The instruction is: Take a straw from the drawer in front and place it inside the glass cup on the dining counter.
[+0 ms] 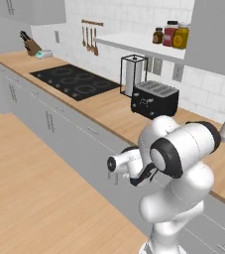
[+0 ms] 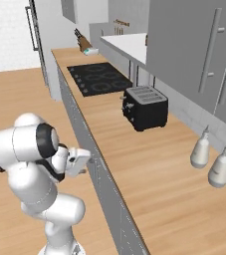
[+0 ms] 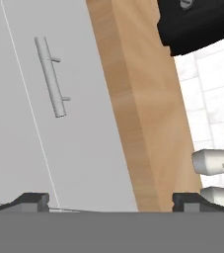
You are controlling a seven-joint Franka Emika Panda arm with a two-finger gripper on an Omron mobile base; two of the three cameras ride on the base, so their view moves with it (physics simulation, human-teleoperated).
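My gripper is open, its two dark fingertips spread wide with nothing between them. It points straight at a light-grey drawer front that is shut, just below the wooden worktop edge. The drawer's slim metal bar handle lies up and to the left in the hand view, apart from the fingers. In the right base view the hand sits close against the cabinet row under the worktop. The straw is hidden. The glass cup and the dining counter are out of view.
On the worktop stand a black toaster, a paper-towel holder, a black hob, a knife block and two white bottles. Wood floor lies open to the left of the arm.
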